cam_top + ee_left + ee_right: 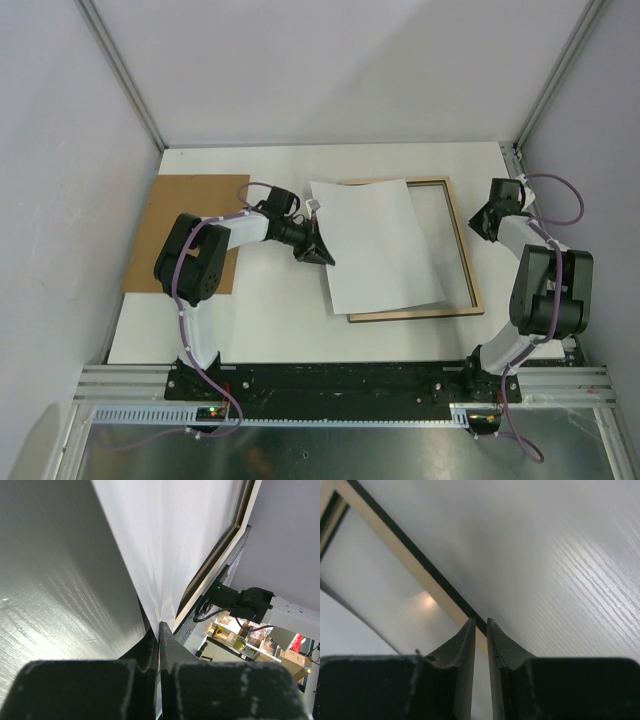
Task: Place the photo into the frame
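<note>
Grey walls box in your white table (270, 330), and from above the layout is plain. The frame (465, 255) lies flat right of centre, pale wood side up, ready to be loaded from the back. The photo (380, 245) rests white side up and skewed across the frame, its near-left corner spilling over the rail. Your left gripper (322, 247) has it by the left edge, forearm stretched low across the table from a bent elbow. I'd say that grip lets you swing the sheet square into the opening. The brown backing board (170, 230) waits off to the left under that elbow. Your right gripper (478, 225) sits just beside the frame's right rail, arm folded back tight, likely there to steady the frame.

Left wrist now: the jaws are pressed together on the paper's edge, only a slit between them. The sheet fans away, with the frame rail (210, 562) beyond and your right arm (245, 602) behind it.

Right wrist: the fingers stand narrow, a thin gap, tips at the rail. You cannot tell from here whether they pinch it.
</note>
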Motion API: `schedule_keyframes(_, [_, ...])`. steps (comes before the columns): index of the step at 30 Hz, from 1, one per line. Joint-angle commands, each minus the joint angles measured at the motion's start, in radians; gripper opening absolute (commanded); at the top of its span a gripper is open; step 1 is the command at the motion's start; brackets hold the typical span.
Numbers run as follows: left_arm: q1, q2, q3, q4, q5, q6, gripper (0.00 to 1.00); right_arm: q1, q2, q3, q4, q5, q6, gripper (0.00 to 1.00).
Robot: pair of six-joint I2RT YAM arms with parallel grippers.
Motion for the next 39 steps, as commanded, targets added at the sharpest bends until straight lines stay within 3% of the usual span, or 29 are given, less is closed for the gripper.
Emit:
schedule_keyframes(1, [-0.004,-0.05,0.035,-0.01,-0.004,0.037,0.0,-0.011,0.043,-0.016,0.005,0.047,0.03,0.17])
schedule_keyframes(8, [-0.004,-0.047,0.048,-0.027,0.009,0.072,0.0,-0.007,0.074,-0.054,-0.005,0.046,0.025,0.07])
schedule_keyframes(15, [-0.004,-0.026,0.06,-0.048,0.072,0.122,0.0,0.073,0.091,-0.071,-0.006,0.041,0.026,0.02])
schedule_keyframes(24, [0.008,-0.016,0.082,-0.11,0.105,0.198,0.0,0.194,0.08,-0.1,0.005,0.006,0.046,0.01])
schedule_keyframes(39, [0.009,0.027,0.126,-0.127,0.101,0.176,0.0,0.229,0.073,-0.133,0.052,-0.056,0.044,0.01])
